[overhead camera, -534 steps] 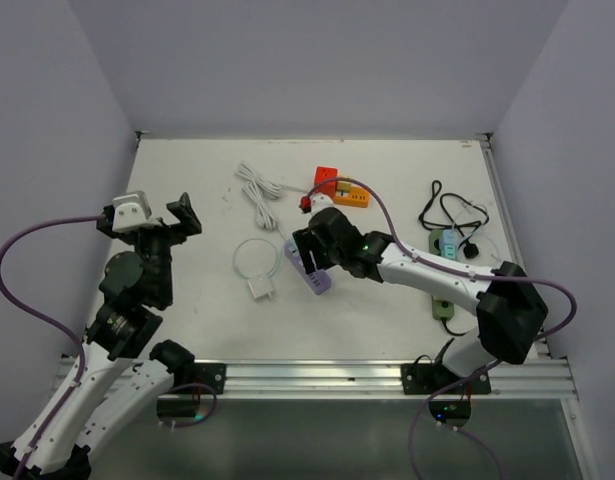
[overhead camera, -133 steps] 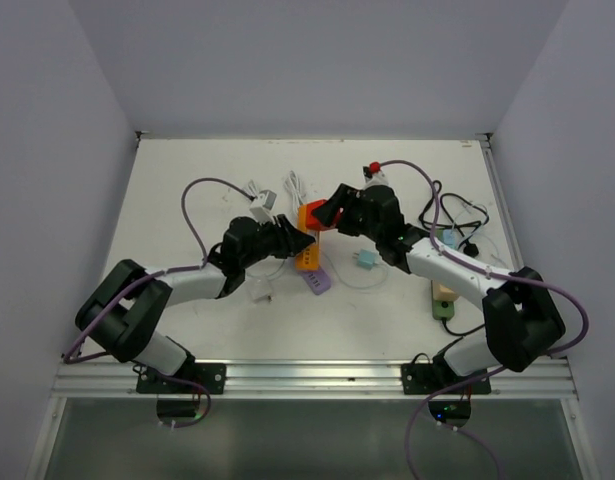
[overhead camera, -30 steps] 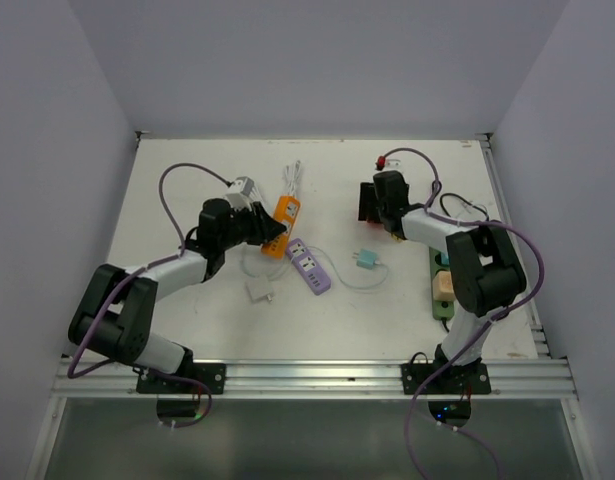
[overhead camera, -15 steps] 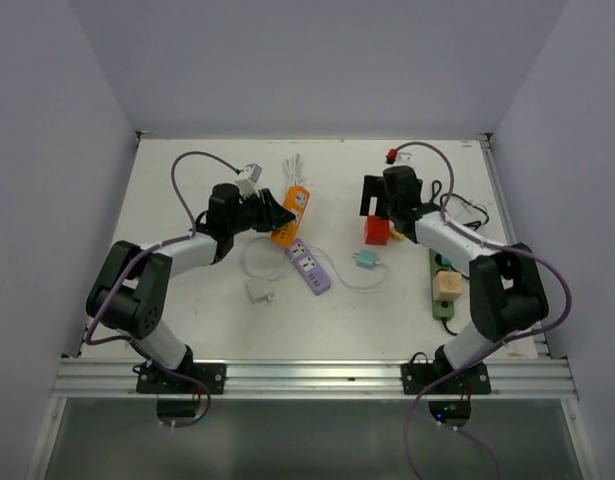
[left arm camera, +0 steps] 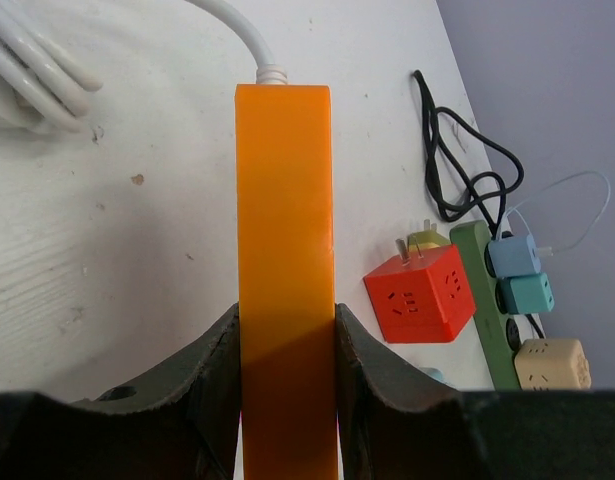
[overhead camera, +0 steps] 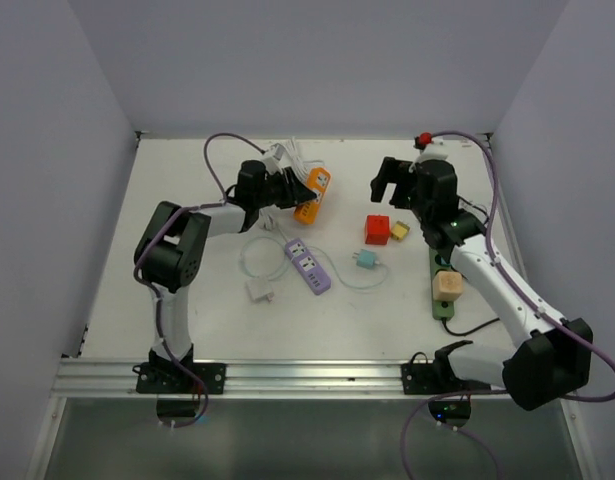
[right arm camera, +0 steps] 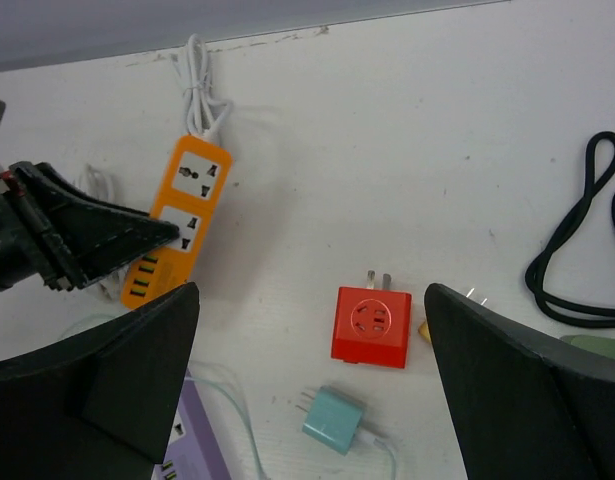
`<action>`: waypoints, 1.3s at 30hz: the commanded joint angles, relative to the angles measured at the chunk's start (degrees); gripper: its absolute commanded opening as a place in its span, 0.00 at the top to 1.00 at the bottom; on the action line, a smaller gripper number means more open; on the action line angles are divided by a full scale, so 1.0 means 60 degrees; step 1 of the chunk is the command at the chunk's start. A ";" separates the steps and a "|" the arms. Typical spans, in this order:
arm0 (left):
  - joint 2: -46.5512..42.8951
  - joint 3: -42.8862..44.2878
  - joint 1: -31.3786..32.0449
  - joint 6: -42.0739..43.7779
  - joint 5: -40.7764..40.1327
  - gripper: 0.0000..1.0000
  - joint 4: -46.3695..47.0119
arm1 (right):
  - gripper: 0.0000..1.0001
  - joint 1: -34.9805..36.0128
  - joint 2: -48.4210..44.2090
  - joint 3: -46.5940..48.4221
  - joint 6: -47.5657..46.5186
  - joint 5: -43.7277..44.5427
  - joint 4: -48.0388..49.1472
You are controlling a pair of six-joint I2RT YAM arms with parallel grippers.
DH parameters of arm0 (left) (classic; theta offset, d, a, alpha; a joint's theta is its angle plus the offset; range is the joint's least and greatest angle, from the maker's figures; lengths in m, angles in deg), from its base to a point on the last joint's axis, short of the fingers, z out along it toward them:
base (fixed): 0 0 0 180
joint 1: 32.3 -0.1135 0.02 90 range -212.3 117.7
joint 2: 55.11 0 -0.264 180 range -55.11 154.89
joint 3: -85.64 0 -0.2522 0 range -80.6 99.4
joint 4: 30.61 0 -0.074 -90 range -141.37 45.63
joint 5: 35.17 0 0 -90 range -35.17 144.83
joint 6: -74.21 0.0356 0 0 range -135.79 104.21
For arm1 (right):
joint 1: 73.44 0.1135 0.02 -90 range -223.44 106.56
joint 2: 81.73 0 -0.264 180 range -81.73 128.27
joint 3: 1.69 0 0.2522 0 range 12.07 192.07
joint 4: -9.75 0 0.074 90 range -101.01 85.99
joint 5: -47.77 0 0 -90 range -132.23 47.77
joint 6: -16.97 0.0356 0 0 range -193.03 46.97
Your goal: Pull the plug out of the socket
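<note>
Evidently the left pincer (left arm camera: 285, 332) clamps the orange strip (left arm camera: 284, 200) as an anchor; the right pincer (right arm camera: 309, 292) gapes, the red plug (right arm camera: 368, 325) lying loose at the strip's four o'clock.

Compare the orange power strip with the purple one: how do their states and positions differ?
The orange power strip is clamped in the left gripper; the purple power strip lies free on the table. The orange one sits farther back, by the bundled white cord; the purple one lies closer to the table's near edge. Both show sockets with no plug in them.
</note>
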 commanded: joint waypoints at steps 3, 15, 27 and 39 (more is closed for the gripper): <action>0.1091 0.1166 0.0083 -0.0301 0.0502 0.94 0.0496 | 0.01 -0.0068 -0.1003 -0.1217 0.0286 0.0185 -0.0216; 0.1810 0.1753 0.0127 0.0460 0.0428 0.54 -0.0618 | 0.01 -0.0098 -0.1927 -0.2521 0.0433 0.0377 0.0018; 0.1620 0.1987 0.0141 0.1280 -0.0274 0.22 -0.2082 | 0.01 -0.0112 -0.1986 -0.2903 0.0521 0.0113 0.0253; 0.0917 0.2907 0.0418 0.2669 -0.1150 0.00 -0.3385 | 0.01 -0.0127 -0.2279 -0.2553 0.0184 0.0625 -0.0463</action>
